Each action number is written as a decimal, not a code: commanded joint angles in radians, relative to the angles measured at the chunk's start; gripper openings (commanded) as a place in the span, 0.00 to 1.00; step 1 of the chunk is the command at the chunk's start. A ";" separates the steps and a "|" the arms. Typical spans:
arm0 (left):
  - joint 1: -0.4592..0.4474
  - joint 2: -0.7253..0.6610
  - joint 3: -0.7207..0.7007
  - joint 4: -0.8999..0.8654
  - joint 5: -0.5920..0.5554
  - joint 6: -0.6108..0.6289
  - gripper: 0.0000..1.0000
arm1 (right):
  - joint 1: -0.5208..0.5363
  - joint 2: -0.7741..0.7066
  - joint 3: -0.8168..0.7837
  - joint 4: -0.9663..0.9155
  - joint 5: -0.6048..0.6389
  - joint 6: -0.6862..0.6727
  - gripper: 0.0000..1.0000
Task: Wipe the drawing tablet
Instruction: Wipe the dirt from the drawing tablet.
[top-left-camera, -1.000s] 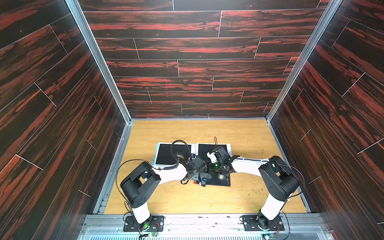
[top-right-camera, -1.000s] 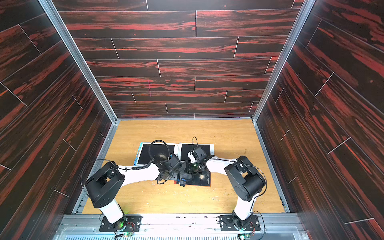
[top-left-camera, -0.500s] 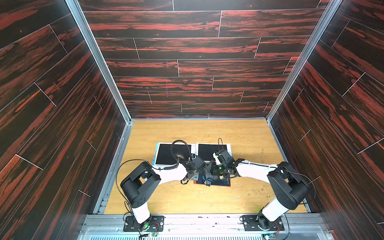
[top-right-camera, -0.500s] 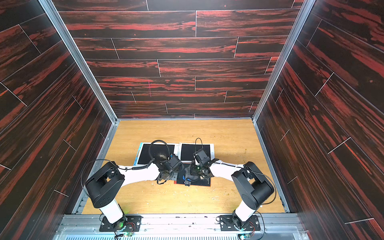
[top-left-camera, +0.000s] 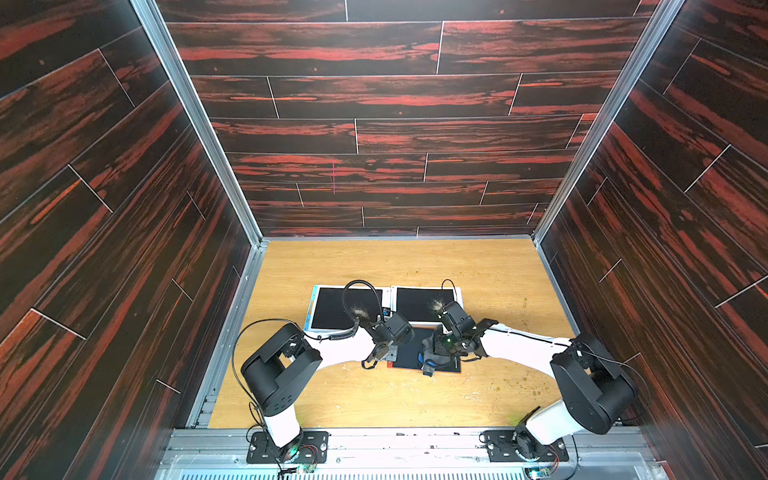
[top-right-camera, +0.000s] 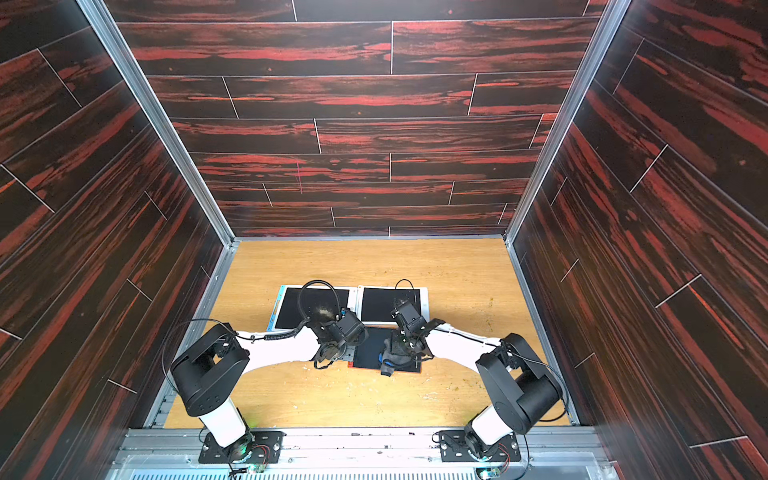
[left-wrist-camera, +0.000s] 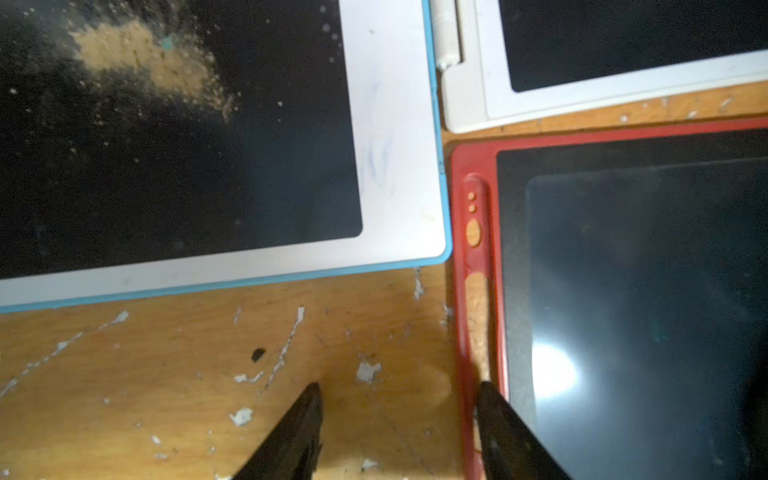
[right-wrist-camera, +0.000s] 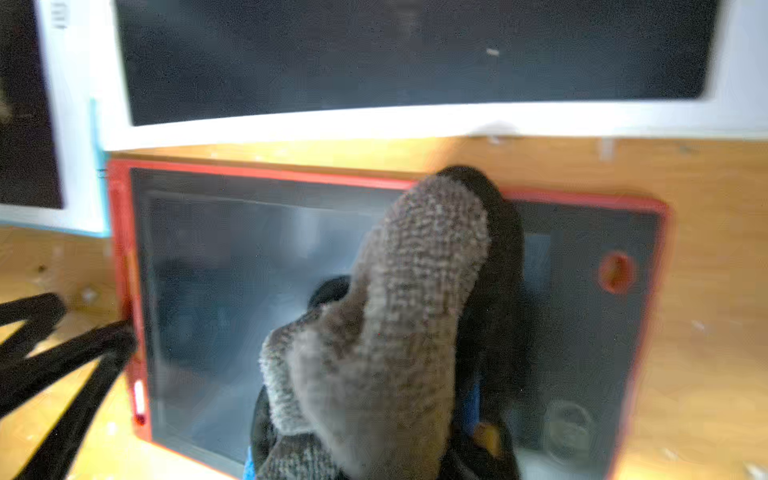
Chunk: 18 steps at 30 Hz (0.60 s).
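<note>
Red-framed drawing tablet (top-left-camera: 409, 353) lies flat near the front-middle of the wooden table (top-left-camera: 374, 395), with both arms over it. The right gripper (top-left-camera: 435, 357) is clamped tight on a grey cloth (right-wrist-camera: 395, 311). The bunched cloth rests on the tablet's dark screen, right of centre, and the screen looks clean and glossy in both wrist views. The left gripper (left-wrist-camera: 399, 386) has its jaws partly spread and holds nothing. One fingertip sits on the tablet's left red border and the other on bare table just beside it. Behind the red tablet are two more tablets side by side. The blue-edged tablet (left-wrist-camera: 395, 124) at back left carries a patch of tan powder (left-wrist-camera: 145, 58) on its screen, with loose specks around it. The white-framed tablet (left-wrist-camera: 623, 75) at back right shows a smaller dusting (top-left-camera: 436, 305) in a top view. Its side slot holds a white stylus (left-wrist-camera: 446, 33). The blue-edged tablet's corner sits just beside the red frame's corner; whether they touch is unclear. The table is scuffed with pale flecks.
</note>
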 joint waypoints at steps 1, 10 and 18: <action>-0.003 0.004 -0.027 -0.078 -0.013 0.000 0.61 | -0.012 0.034 -0.052 -0.301 0.135 0.035 0.00; -0.003 -0.033 -0.039 -0.081 -0.019 -0.002 0.61 | -0.014 0.103 0.001 -0.440 0.264 0.121 0.00; -0.004 -0.042 -0.044 -0.081 -0.020 -0.006 0.61 | -0.014 0.139 0.045 -0.561 0.395 0.224 0.00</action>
